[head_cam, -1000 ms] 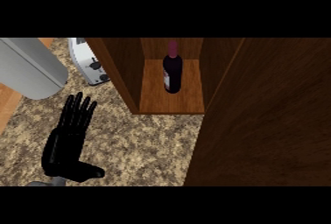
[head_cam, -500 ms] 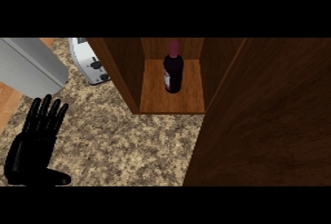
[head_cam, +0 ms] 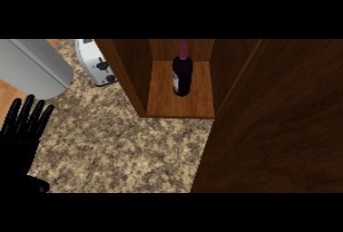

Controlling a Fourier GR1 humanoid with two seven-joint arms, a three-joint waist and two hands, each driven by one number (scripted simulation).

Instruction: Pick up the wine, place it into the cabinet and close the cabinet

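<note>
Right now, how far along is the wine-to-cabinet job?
Done: the wine bottle stands upright on the cabinet's shelf. In hand: nothing; the left hand shows open at the view's left edge over the counter, fingers straight, holding nothing. The right hand is out of view. Left: closing the cabinet; its door fills the view's right side, and the opening is still uncovered.

The left hand (head_cam: 20, 136) is cut by the left edge; the toaster (head_cam: 97, 68) and grey appliance (head_cam: 33, 68) are cropped at the top.
</note>
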